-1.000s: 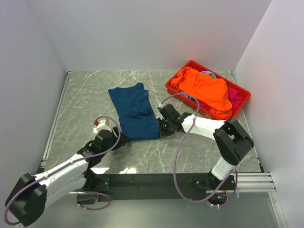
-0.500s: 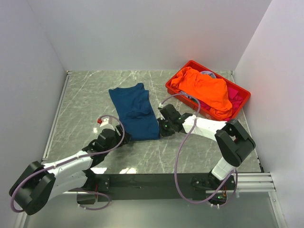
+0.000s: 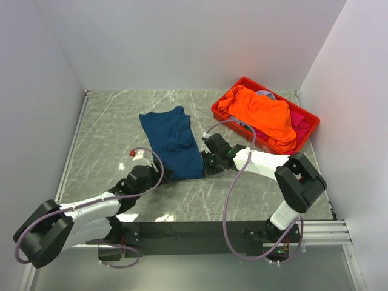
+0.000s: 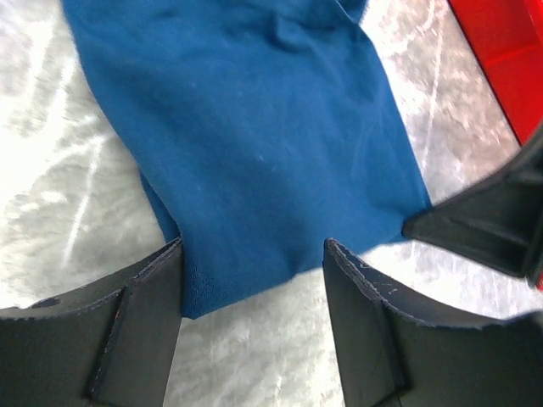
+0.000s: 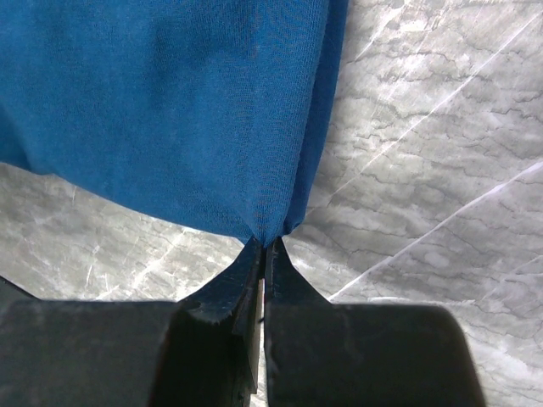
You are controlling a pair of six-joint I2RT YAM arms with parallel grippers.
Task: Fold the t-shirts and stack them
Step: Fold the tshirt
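Note:
A navy-blue t-shirt (image 3: 173, 140) lies folded lengthwise as a long strip on the marble table. Its print is hidden. My right gripper (image 3: 204, 164) is shut on the strip's near right corner; the cloth (image 5: 170, 102) bunches into the closed tips (image 5: 263, 244). My left gripper (image 3: 162, 175) is open at the near left corner, its fingers (image 4: 140, 326) astride the hem of the shirt (image 4: 246, 144), which lies between them on the table. An orange t-shirt (image 3: 262, 113) is heaped in the red crate (image 3: 311, 120) over magenta-pink cloth (image 3: 297, 119).
The red crate stands at the back right, its corner also showing in the left wrist view (image 4: 501, 51). My right gripper's fingers (image 4: 484, 225) show at the right of that view. White walls enclose the table on three sides.
My left gripper has moved right and forward along the table to the shirt's near left corner. The right gripper and the shirt have barely moved.

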